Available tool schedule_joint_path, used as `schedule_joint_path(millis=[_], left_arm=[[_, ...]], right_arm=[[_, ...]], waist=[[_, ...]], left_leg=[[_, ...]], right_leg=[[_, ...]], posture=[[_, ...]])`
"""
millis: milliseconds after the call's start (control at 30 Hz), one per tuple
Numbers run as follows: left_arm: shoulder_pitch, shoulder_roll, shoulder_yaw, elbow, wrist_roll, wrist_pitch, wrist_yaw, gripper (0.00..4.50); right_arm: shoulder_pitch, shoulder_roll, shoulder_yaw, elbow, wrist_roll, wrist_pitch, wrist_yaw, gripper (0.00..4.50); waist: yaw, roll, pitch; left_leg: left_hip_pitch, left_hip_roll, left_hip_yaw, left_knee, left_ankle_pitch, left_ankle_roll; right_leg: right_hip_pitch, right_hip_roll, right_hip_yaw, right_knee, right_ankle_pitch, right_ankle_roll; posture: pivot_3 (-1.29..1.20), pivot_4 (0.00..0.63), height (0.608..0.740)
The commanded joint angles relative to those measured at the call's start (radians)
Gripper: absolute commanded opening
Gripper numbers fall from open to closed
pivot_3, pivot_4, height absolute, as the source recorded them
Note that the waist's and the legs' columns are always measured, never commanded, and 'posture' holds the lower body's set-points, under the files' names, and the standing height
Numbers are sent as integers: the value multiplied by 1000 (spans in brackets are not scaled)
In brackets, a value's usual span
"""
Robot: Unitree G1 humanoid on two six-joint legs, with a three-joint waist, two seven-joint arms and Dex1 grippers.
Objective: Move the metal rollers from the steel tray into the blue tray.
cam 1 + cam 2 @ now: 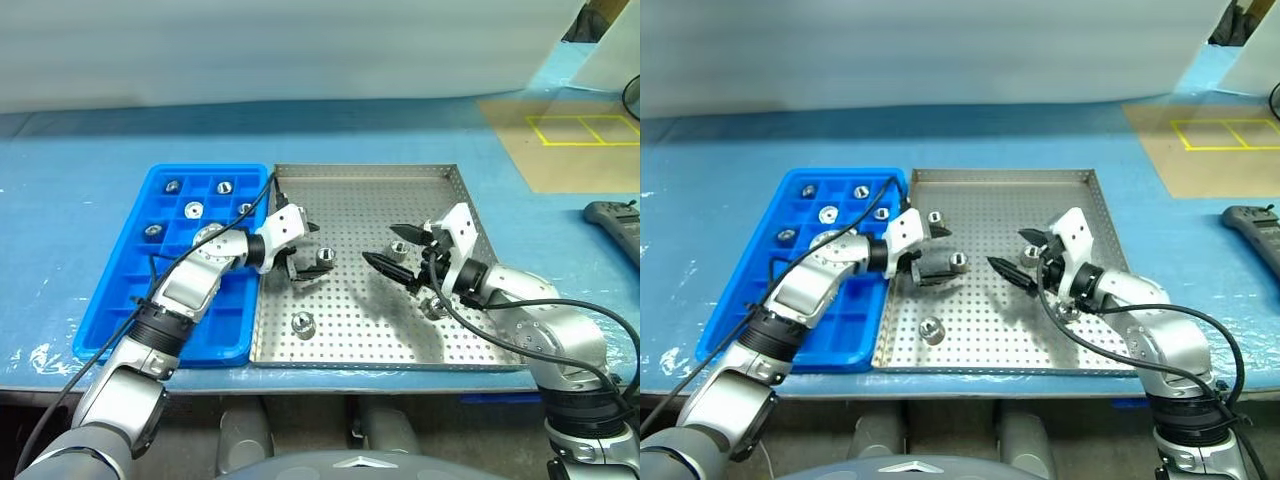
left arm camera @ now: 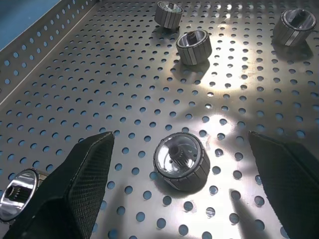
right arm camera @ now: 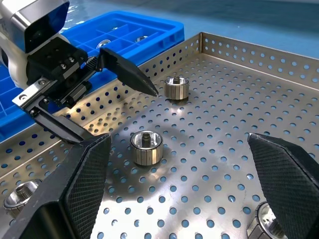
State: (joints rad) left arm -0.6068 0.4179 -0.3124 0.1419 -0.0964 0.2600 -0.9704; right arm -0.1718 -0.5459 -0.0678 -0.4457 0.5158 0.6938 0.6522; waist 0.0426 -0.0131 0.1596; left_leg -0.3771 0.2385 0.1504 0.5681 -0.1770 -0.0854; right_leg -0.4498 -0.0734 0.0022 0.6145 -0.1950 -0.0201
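Overhead, both grippers hover over steel tray (image 1: 440,350): left gripper (image 1: 305,255) spread wide around one of metal rollers (image 1: 323,258), right gripper (image 1: 392,248) agape, empty. Blue tray (image 1: 120,290) alongside holds several rollers. Left wrist: roller between fingers (image 2: 79,184). Right wrist: two rollers ahead.

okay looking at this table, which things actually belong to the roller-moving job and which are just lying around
Part of the job:
- metal rollers, several on the steel tray, some already in the blue tray
- steel tray
- blue tray
- left gripper, open over one roller
- right gripper, open

Just lying about:
- dark remote-like device at the table's right edge
- yellow tape markings on the brown sheet
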Motion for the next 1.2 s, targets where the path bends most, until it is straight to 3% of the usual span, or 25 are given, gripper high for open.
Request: schedule_joint_path(millis=[33, 1200], left_arm=[[-58, -13, -4, 30, 16, -4, -9, 4500], [-120, -64, -46, 183, 52, 79, -118, 4500]], right_arm=[[5, -5, -26, -50, 30, 9, -12, 4472], [53, -2, -39, -104, 62, 24, -76, 4472]], waist=[[-1, 0, 0], [-5, 0, 0]], left_leg=[[1, 0, 0, 0, 0, 0], [7, 0, 0, -5, 0, 0]], right_leg=[[1, 0, 0, 0, 0, 0], [8, 0, -1, -8, 0, 0]], posture=[[-182, 150, 740], [-245, 150, 740]])
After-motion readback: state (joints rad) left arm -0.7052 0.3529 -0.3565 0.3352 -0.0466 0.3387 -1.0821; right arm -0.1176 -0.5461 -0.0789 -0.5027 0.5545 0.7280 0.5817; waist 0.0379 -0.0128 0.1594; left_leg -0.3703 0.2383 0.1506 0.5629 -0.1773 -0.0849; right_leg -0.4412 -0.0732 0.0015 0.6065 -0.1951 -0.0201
